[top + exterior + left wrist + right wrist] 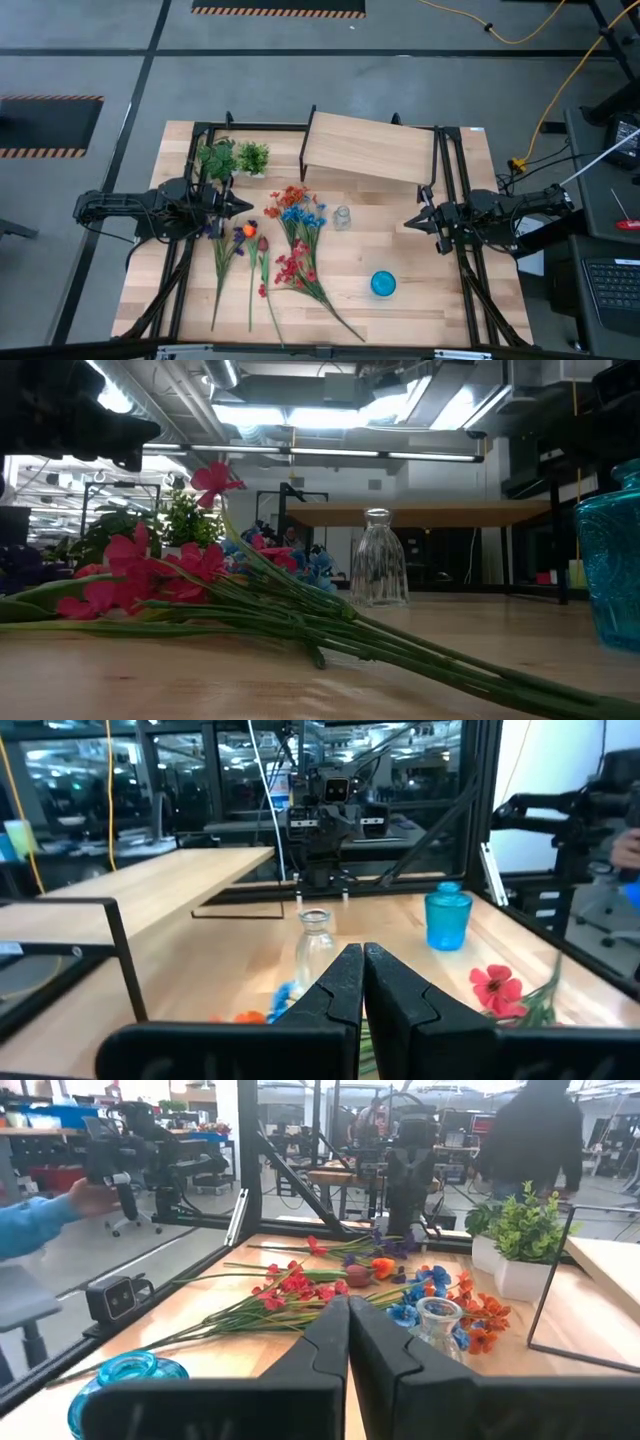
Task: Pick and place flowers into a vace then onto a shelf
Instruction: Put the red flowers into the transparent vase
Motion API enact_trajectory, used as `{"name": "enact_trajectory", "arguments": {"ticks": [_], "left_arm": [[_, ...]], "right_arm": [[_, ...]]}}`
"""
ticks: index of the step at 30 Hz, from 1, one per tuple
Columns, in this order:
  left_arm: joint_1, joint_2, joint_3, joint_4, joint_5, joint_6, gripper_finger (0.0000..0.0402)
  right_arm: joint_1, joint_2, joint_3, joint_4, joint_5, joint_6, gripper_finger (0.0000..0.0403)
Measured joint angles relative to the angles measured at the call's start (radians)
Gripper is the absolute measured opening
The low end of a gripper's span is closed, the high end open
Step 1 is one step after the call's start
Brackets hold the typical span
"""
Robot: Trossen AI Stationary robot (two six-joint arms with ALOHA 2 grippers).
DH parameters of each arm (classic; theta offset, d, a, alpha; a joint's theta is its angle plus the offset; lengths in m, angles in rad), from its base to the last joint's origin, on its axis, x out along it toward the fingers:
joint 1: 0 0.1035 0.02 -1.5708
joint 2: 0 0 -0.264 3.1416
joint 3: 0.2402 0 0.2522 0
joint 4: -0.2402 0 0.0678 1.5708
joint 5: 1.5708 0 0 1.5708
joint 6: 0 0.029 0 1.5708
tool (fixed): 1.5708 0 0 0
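Note:
The flowers (290, 240) lie flat on the tabletop in loose bunches and single stems, blossoms toward the far edge and green stems toward the near edge; they also show in the low view (200, 590) and the right wrist view (300, 1290). A small clear glass vase (342, 217) stands upright just right of them. The shelf (370, 148) stands at the far edge. My left gripper (245, 207) is shut, above the table at the flowers' left. My right gripper (408, 222) is shut, right of the clear vase (440, 1325). Neither touches anything.
A blue glass vase (383, 284) stands near the front right. Two leafy potted plants (217, 158) (253, 157) sit at the far left beside the shelf. Black frame rails run along both table sides. People show in the room beyond, a blue sleeve (40, 1220) among them.

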Motion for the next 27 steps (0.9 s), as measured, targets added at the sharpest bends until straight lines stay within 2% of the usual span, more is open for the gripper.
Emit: {"name": "enact_trajectory", "arguments": {"ticks": [9,14,20,27], "left_arm": [[0.000,0.000,0.000,0.008,-0.002,0.038,0.0006],[0.000,0.000,0.000,0.008,-0.002,-0.041,0.0006],[0.000,0.000,0.000,0.008,-0.001,-0.048,0.0006],[0.000,0.000,0.000,0.008,-0.002,0.019,0.0006]], "right_arm": [[0.000,0.000,0.000,0.000,0.000,0.037,0.0015],[0.000,0.000,0.000,0.001,0.000,0.047,0.0015],[0.000,0.000,0.000,0.001,0.000,0.044,0.0015],[0.000,0.000,0.000,0.001,0.001,-0.011,0.0015]]}}
